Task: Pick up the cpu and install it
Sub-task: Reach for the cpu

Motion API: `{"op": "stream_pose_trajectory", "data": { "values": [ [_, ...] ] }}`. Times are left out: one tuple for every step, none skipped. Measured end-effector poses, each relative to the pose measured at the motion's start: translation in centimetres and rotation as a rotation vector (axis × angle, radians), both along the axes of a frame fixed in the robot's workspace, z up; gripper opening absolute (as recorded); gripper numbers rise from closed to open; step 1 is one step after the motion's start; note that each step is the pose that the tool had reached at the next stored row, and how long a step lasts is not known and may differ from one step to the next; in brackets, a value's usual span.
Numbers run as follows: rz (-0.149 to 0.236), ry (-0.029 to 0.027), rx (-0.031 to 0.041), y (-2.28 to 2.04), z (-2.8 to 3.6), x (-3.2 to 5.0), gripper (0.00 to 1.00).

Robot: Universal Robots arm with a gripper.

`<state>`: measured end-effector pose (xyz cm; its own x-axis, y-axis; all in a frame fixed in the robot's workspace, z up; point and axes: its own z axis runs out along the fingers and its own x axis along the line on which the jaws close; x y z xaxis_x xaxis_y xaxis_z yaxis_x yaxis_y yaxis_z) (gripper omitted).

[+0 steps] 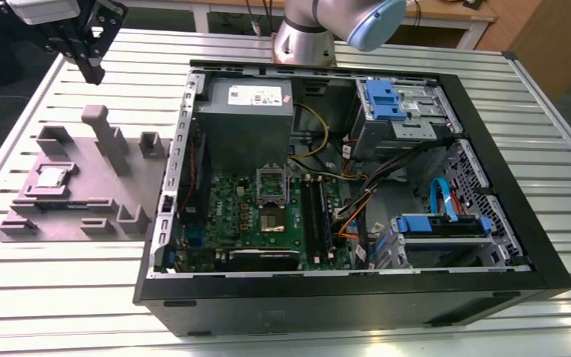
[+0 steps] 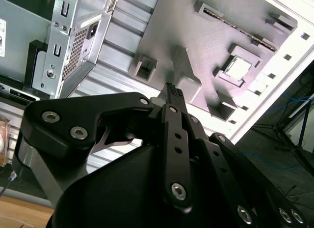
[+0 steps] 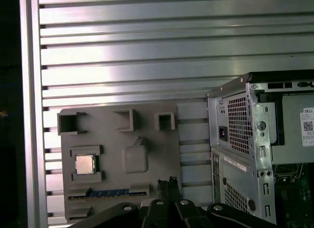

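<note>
My gripper (image 1: 94,73) is empty, its fingers pressed together with nothing between them. It hangs in the air over the desk (image 1: 68,297), a slatted metal top, at the exterior view's left. Below it a grey holder (image 1: 107,186) lies flat on the desk, and the gripper is clear of it. In the first wrist view my fingertips (image 3: 167,183) show in front of the holder's edge. The cpu (image 1: 50,177) sits flat in a square pocket of that holder, shiny side up, well apart from my gripper; it also shows in the second wrist view (image 2: 240,68). A long memory stick (image 3: 108,193) lies in a slot near it. Beside the holder, toward the exterior view's right, the open computer case (image 1: 365,297) lies on its side, the green motherboard (image 1: 236,216) facing up.
</note>
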<state>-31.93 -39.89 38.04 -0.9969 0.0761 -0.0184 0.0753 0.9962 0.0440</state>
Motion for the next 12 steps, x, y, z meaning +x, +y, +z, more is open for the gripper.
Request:
{"op": "stream_pose_trajectory", "data": {
  "values": [
    [0.000, 0.0001, -0.0001, 0.00, 0.00, -0.04, 0.10],
    [0.000, 0.0001, -0.0001, 0.00, -0.01, -0.08, 0.10],
    [0.000, 0.0000, 0.0000, 0.00, -0.02, -0.10, 0.10],
    [0.000, 0.0000, -0.0001, 0.00, -0.02, -0.13, 0.10],
    [0.000, 0.0001, -0.0001, 0.00, -0.02, -0.15, 0.10],
    [0.000, 0.0001, -0.0001, 0.00, -0.03, -0.19, 0.10],
    [0.000, 0.0001, -0.0001, 0.00, -0.02, -0.24, 0.10],
    [0.000, 0.0001, 0.0000, 0.00, -0.03, -0.25, 0.10],
    [0.000, 0.0001, -0.0001, 0.00, -0.03, -0.27, 0.10],
    [0.000, 0.0002, -0.0001, 0.00, -0.02, -0.29, 0.10],
    [0.000, 0.0001, -0.0001, 0.00, -0.02, -0.31, 0.10],
    [0.000, 0.0001, -0.0001, 0.00, -0.03, -0.32, 0.10]
  ]
}}
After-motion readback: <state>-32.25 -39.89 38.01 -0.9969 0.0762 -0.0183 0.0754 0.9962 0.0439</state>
